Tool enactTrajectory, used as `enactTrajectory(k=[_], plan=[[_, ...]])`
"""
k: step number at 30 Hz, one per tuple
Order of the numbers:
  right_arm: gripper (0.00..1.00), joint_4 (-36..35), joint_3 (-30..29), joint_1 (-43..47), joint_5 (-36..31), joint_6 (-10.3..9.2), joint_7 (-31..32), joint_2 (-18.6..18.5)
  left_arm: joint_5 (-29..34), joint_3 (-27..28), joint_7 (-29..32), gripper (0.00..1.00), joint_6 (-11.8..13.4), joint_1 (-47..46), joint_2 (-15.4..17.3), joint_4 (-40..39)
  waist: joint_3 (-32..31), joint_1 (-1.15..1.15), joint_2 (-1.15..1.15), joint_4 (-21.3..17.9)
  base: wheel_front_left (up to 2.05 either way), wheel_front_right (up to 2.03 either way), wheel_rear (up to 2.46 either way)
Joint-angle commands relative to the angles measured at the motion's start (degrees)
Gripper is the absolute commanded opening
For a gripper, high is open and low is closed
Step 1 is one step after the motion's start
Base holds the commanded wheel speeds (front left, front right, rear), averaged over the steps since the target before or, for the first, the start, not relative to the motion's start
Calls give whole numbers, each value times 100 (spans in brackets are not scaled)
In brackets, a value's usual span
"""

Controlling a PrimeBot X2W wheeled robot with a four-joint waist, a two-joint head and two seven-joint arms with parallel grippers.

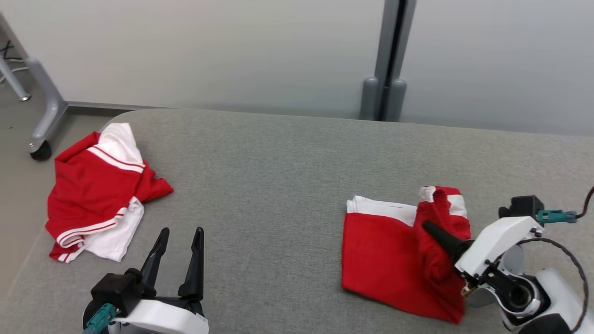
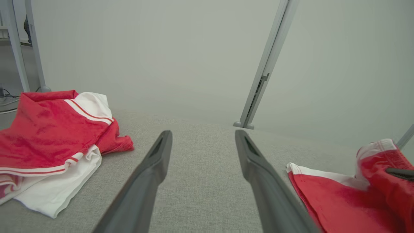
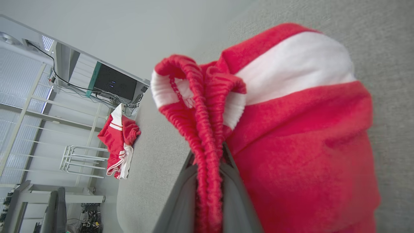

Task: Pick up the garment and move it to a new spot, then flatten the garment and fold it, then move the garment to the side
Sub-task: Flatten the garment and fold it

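The table (image 1: 287,153) has a grey woven cloth cover, matt and a little rough. The garment (image 1: 385,260) is soft red cloth with white bands, slightly fuzzy; its waistband (image 3: 207,129) is ribbed elastic. The fingers (image 2: 145,184) of my left gripper (image 2: 203,132) look like smooth, dark, matt plastic. My right wrist shell (image 1: 501,239) is glossy white plastic.

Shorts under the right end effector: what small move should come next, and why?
Probably draw the waistband leftward over the flat part of the shorts and lay it down. The right end effector is shut on it, that side is bunched up off the table, the rest lies flat, and the left end effector is open, empty.
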Motion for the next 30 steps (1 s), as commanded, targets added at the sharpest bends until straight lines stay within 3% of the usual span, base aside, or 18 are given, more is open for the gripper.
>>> enactTrajectory(k=[1, 12, 14, 15, 16, 17, 18, 24, 30], plan=[[0, 89, -8, -80, 51, 3, -28, 88, 2, -3, 4, 100, -11, -72, 22, 21, 4, 0, 0, 126, 0, 0, 0], [0, 868, 215, -431, -14, 3, -116, 610, -41, -50, 9, 100, 1, -125, 35, 122, 33, 0, 0, 430, 0, 0, 0], [9, 970, 313, -475, -67, 3, -126, 643, -38, -56, 9, 100, 9, -130, 37, 131, 47, 0, 0, 445, 0, 0, 0], [15, 1017, 347, -496, -78, 3, -152, 675, -48, -51, 9, 100, 10, -133, 43, 138, 53, 0, 0, 443, 0, 0, 0], [27, 1057, 375, -518, -79, 3, -177, 700, -51, -46, 8, 100, 10, -137, 50, 142, 57, 0, 0, 438, 0, 0, 0], [54, 1085, 395, -549, -76, 3, -191, 717, -56, -39, 8, 100, 10, -140, 56, 147, 64, 0, 0, 429, 0, 0, 0], [100, 1104, 417, -575, -55, 3, -217, 742, -64, -34, 8, 100, 13, -145, 61, 152, 72, 0, 0, 412, 0, 0, 0], [100, 837, 576, -650, 152, 3, -326, 805, -78, -30, 6, 100, 24, -162, 71, 175, 86, 0, 0, 236, 0, 0, 0], [100, 113, 589, -553, 203, 3, -644, 411, -80, -10, 3, 100, 43, -110, 65, 170, 7, 0, 0, -7, 0, 0, 0]])
